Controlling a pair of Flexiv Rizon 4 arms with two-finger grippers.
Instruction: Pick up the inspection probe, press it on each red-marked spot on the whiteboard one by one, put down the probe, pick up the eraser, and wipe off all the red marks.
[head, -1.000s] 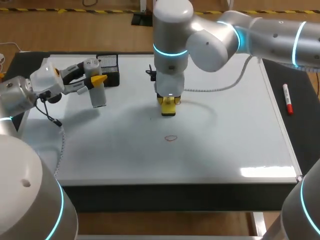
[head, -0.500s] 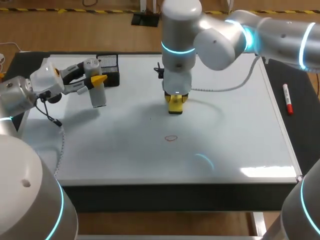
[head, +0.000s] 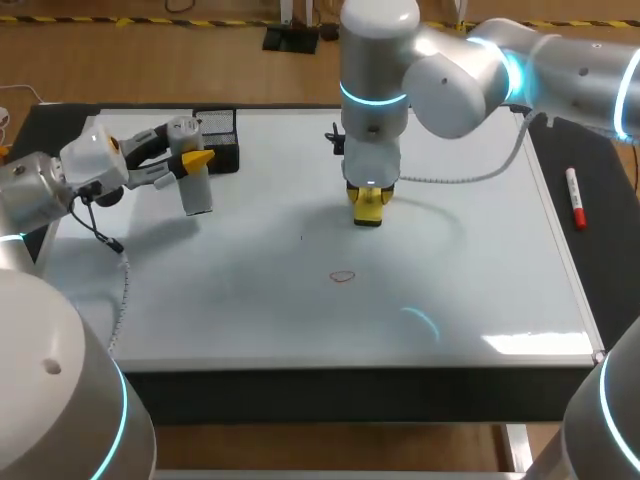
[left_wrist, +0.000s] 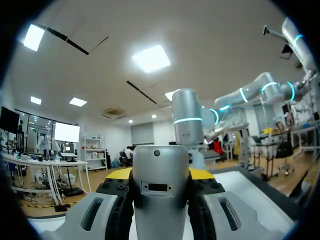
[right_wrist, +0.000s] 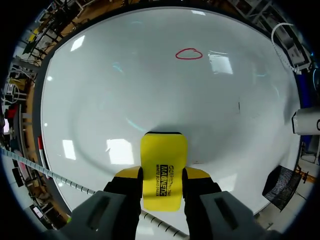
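The whiteboard (head: 480, 290) covers the table and carries one small red ring mark (head: 342, 276), which lies ahead of the eraser as the red mark (right_wrist: 188, 53) in the right wrist view. My right gripper (head: 369, 203) points straight down at the board's middle, shut on a yellow eraser (head: 369, 213) whose lower end is at the surface. The eraser (right_wrist: 163, 169) shows between the fingers of the right gripper (right_wrist: 162, 176). My left gripper (head: 188, 164) hovers over the board's left side, shut on the grey inspection probe (head: 198, 190). The probe (left_wrist: 160, 192) fills the left gripper (left_wrist: 160, 176).
A black mesh holder (head: 222, 134) stands at the board's back left, just behind the left gripper. A red marker (head: 575, 198) lies on the dark strip right of the board. A white cable (head: 470, 160) trails from my right arm over the back of the board.
My right arm has slid the eraser to the right and slightly back, away from the red mark. The left arm and the probe have stayed where they were.
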